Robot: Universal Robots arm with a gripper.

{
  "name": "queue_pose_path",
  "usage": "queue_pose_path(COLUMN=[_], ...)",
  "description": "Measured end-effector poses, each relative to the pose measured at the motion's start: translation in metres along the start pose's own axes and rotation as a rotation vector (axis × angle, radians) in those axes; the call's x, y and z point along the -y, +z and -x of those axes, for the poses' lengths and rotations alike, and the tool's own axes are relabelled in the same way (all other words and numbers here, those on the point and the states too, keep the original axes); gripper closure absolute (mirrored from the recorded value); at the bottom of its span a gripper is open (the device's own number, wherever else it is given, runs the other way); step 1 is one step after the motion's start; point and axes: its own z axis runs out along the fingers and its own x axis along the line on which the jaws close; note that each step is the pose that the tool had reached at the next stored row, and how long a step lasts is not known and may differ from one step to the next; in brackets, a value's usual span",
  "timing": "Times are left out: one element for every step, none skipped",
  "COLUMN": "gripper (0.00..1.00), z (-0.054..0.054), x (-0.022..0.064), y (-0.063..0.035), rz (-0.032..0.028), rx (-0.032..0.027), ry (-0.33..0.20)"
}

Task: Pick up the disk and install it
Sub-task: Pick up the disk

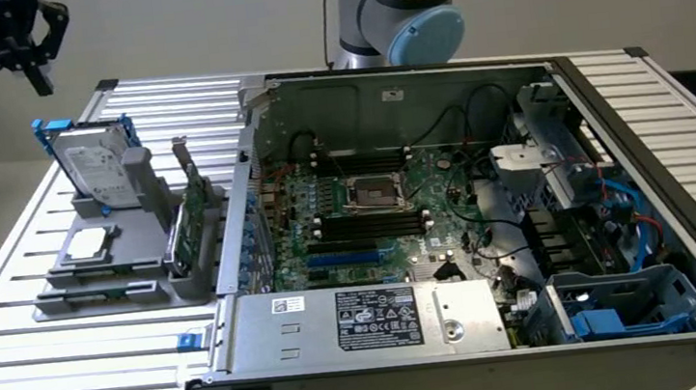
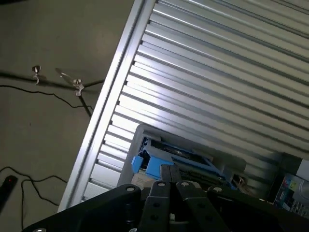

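The disk [image 1: 100,168] stands upright in a grey holder [image 1: 136,271] on the slatted table, at the exterior view's left. It is silver-grey with a white label and blue rails. My gripper [image 1: 38,82] hangs in the air above it and slightly toward the exterior view's left, well clear of it. In the wrist view the two black fingers meet at the gripper [image 2: 170,170], shut with nothing between them. The blue-railed top edge of the disk [image 2: 176,155] lies just beyond the tips.
An open computer case [image 1: 626,127] takes up the middle and the exterior view's right, with a blue drive cage [image 1: 631,306] at its near corner. The holder also carries a green circuit card [image 1: 193,187] and a small silver chip [image 1: 88,244]. Cables [image 2: 34,94] lie on the floor past the table edge.
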Motion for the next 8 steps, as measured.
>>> queue_pose_path(gripper=[0.89, 0.89, 0.89, 0.89, 0.89, 0.89, 0.89, 0.89], z=[0.0000, 0.0000, 0.0000, 0.0000, 0.0000, 0.0000, 0.0000, 0.0000], x=[0.0000, 0.0000, 0.0000, 0.0000, 0.0000, 0.0000, 0.0000, 0.0000], y=[0.0001, 0.0002, 0.0003, 0.0004, 0.0005, 0.0006, 0.0007, 0.0008], rz=[-0.0001, -0.0003, -0.0004, -0.0005, -0.0007, -0.0008, -0.0009, -0.0011], rx=[-0.0008, -0.0014, -0.0021, -0.0028, -0.0035, -0.0042, -0.0049, -0.0056], ry=[-0.020, -0.038, -0.056, -0.074, -0.092, -0.110, -0.129, -0.147])
